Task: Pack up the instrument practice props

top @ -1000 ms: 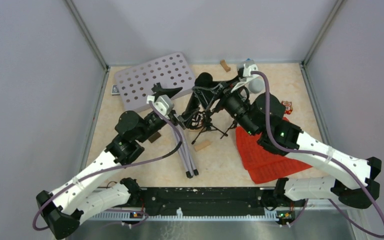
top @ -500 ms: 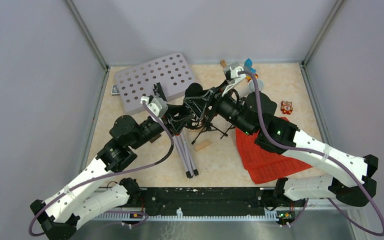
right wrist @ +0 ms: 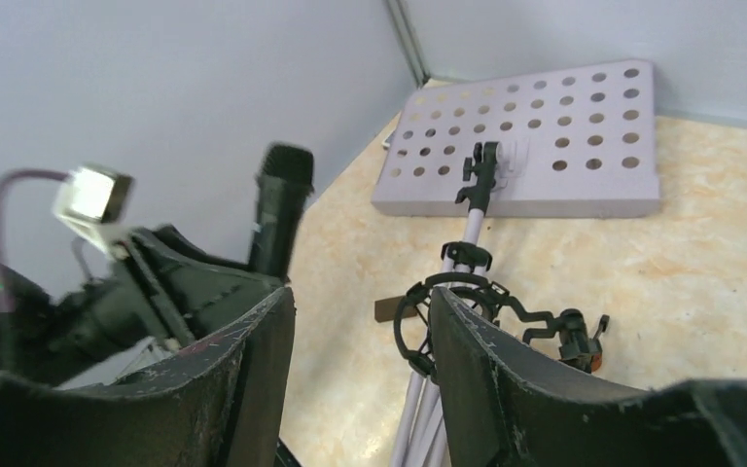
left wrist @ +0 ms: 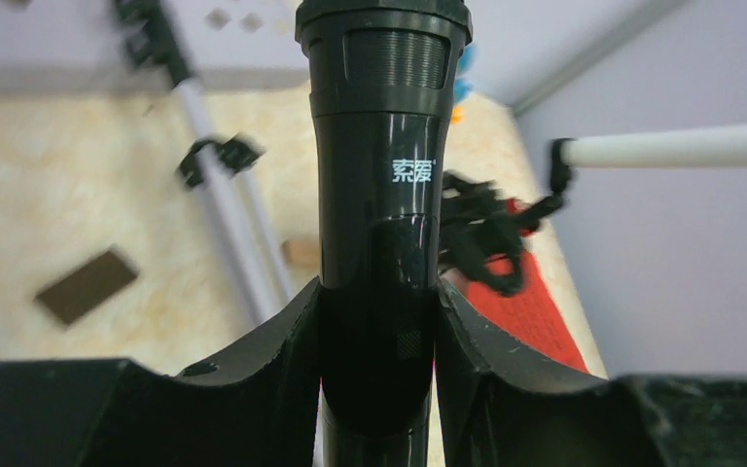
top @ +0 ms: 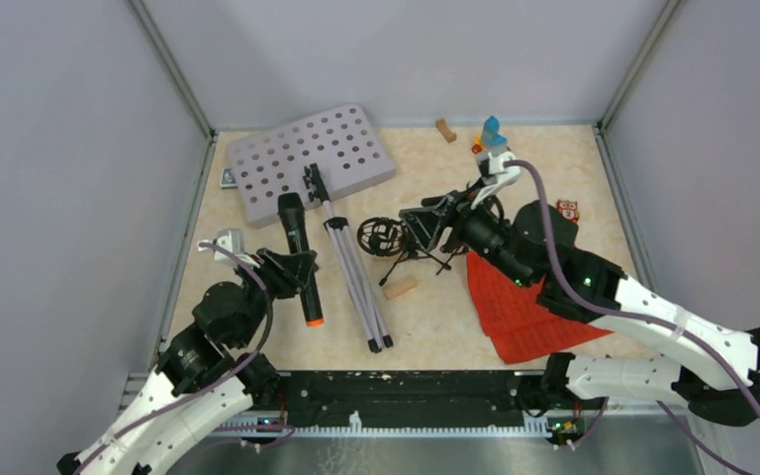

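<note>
Nearest the arm bases, the red cloth lies on the right side of the table [top: 435, 322], partly under the right arm. A small wooden block [top: 401, 288] lies just left of it.

On the left, the left gripper [left wrist: 379, 292] is clamped on the black microphone [top: 291, 226], and its fingers [left wrist: 282, 360] press both sides of the barrel. The orange end [top: 314, 321] points toward the near edge and the head points toward the far-left corner. The microphone runs roughly parallel to the silver tripod [top: 356, 277] and just left of it. That tripod's legs are folded together, with the feet toward us.

Further in, at mid-table, the small black tripod [top: 418, 255] stands with the shock mount [top: 380, 236] at its left, and the ring holds nothing. The right gripper [right wrist: 362, 292] hangs just beyond them with its jaws apart. In its wrist view the table, the mount and the silver tripod show through the gap. From above its black fingers merge with the mount's frame, so we cannot say whether they touch it.

Behind that, the grey perforated plate [top: 307, 158] lies in the far-left corner, with the silver tripod's top resting on its edge. Along the far edge sit another wooden block [top: 444, 130] and the blue-and-orange toy car [top: 491, 132].
</note>
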### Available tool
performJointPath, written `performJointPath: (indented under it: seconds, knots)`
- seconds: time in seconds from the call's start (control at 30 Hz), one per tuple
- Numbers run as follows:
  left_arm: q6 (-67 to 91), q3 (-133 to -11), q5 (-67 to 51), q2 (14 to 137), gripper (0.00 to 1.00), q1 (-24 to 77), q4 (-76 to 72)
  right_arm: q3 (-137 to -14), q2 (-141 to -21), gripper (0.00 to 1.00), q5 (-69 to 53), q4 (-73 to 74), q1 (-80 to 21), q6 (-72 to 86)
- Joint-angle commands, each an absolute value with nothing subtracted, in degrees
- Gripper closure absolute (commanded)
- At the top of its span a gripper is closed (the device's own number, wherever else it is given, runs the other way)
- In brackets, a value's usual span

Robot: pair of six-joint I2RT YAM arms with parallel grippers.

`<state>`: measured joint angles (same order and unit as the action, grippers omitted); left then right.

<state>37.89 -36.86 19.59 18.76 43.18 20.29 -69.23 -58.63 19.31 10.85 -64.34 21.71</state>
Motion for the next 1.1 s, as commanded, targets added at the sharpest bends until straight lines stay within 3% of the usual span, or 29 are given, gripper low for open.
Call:
performJointPath:
  seconds: [0.0,0.23,0.4,0.5,0.67,1.07]
  knots:
    - [55.9,-33.4,32.7,19.6,1.00,43.2,28.7,-68.5,-54.6,0.47,23.2,11.8,-64.3,22.8]
    - [65.3,-32.0,34.4,32.0,0.95,43.1,30.8,-65.2,-51.4,0.47,25.4,14.3,-64.3,25.8]
    - [61.8,-28.8,34.7,37.8,0.96,41.9,21.8,-63.8,-50.0,0.47,25.5,15.3,-64.3,27.1]
    - [56.4,-27.5,30.0,42.8,0.96,37.9,15.1,-64.3,-49.9,0.47,25.2,16.7,-64.3,27.3]
    - [49.0,-22.7,12.0,49.7,0.99,25.2,-0.5,-64.9,-49.5,0.47,23.4,18.9,-64.3,26.4]
    - [42.0,-29.3,8.7,66.4,0.96,22.7,-8.6,-62.1,-47.2,0.47,24.6,19.2,-64.3,27.0]
